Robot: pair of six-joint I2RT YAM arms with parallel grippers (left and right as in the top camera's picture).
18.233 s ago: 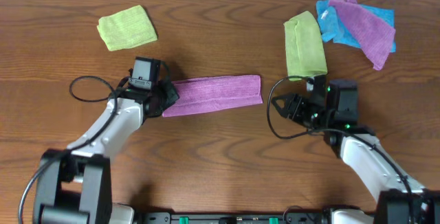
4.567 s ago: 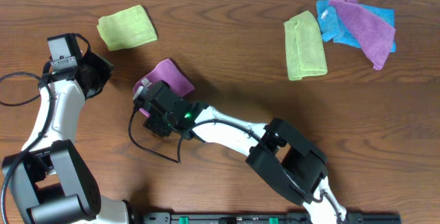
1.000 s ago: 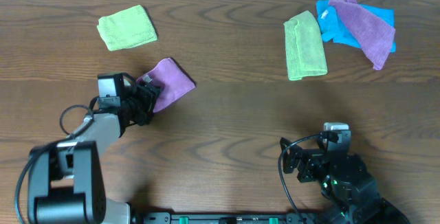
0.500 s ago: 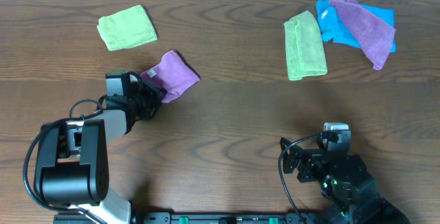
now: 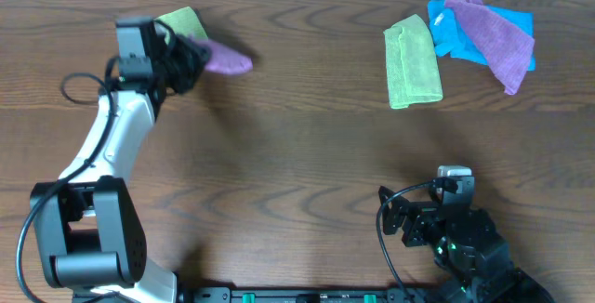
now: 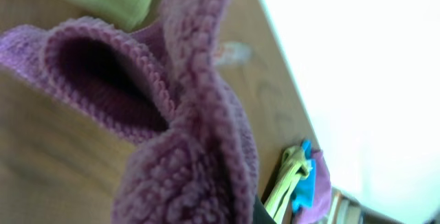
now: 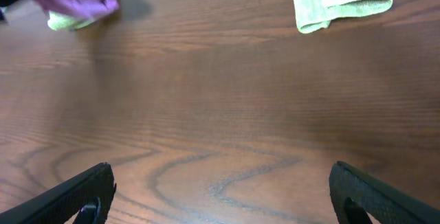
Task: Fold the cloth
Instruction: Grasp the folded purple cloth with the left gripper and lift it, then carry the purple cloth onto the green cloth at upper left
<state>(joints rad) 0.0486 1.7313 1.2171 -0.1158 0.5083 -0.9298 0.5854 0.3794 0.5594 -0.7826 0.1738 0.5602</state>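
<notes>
- Right claw (image 7: 221,195): parked at the near edge of the desk (image 5: 307,154), jaws spread wide, nothing between them. We count it out of the work at this moment.
- Desk, middle ground: bare wood, with no cloth lying on it.
- Left claw (image 5: 186,59): reached out to the far left and closed on the purple cloth (image 5: 226,60). Its own wrist view is filled with bunched purple pile, so we cannot see the fingers themselves.
- Purple cloth, the task's item: gathered into a small doubled bundle that sticks out of the claw to its right. It appears to be held clear of the desk, just beside and partly over the lime cloth (image 5: 178,19).
- Lime cloth: folded flat at the far left, partly hidden by the arm.
- Green cloth (image 5: 412,61): folded lengthwise at the far right, well apart from either claw.
- Blue cloth (image 5: 456,33) and loose purple cloth (image 5: 493,29): overlapping in a heap at the far right corner, unfolded.
- Progress, our judgement: the folding looks done. What remains is setting the bundle down and letting go, and the heap may be waiting.
</notes>
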